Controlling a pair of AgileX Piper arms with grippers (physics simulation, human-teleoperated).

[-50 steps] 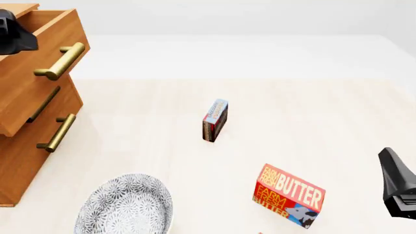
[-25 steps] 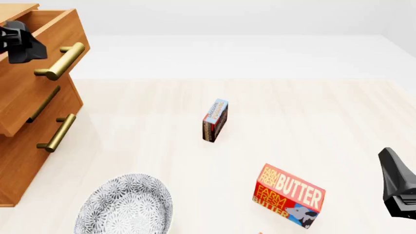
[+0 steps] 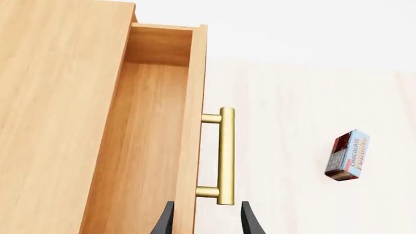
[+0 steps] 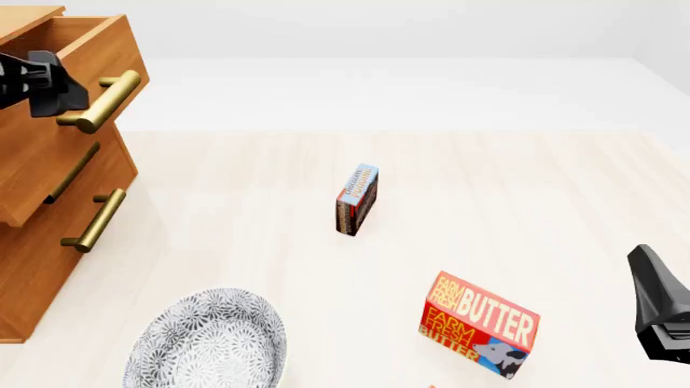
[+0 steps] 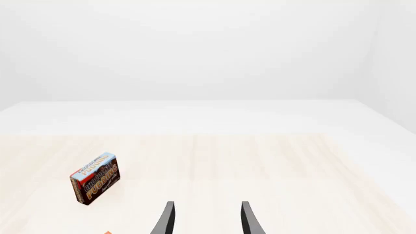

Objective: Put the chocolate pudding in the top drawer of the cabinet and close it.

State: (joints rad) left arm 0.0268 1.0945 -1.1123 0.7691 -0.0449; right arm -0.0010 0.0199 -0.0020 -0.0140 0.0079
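Observation:
The chocolate pudding (image 4: pixel 356 199), a small box with a light blue top and a dark brown and red lower part, stands on edge mid-table; it also shows in both wrist views (image 3: pixel 348 155) (image 5: pixel 95 178). The cabinet (image 4: pixel 44 242) fills the left edge. Its top drawer (image 4: pixel 65 121) is pulled out, and its inside (image 3: pixel 140 146) shows bare wood. My left gripper (image 4: pixel 52 83) hovers open by the near end of the brass handle (image 3: pixel 225 156), its fingertips (image 3: pixel 167 220) apart above the drawer front. My right gripper (image 5: pixel 208 222) stays open and holds nothing, low at the right edge (image 4: pixel 658 311).
A red-orange Farm Fresh Butter box (image 4: pixel 480 323) stands near the front, between the pudding and my right arm. A grey patterned bowl (image 4: pixel 210 343) sits front left below the cabinet. Lower drawers with brass handles (image 4: pixel 95 220) are shut.
In the front view my left gripper has drifted right and slightly down, from over the drawer's inside toward its handle. The drawer, the pudding and my right arm have not moved.

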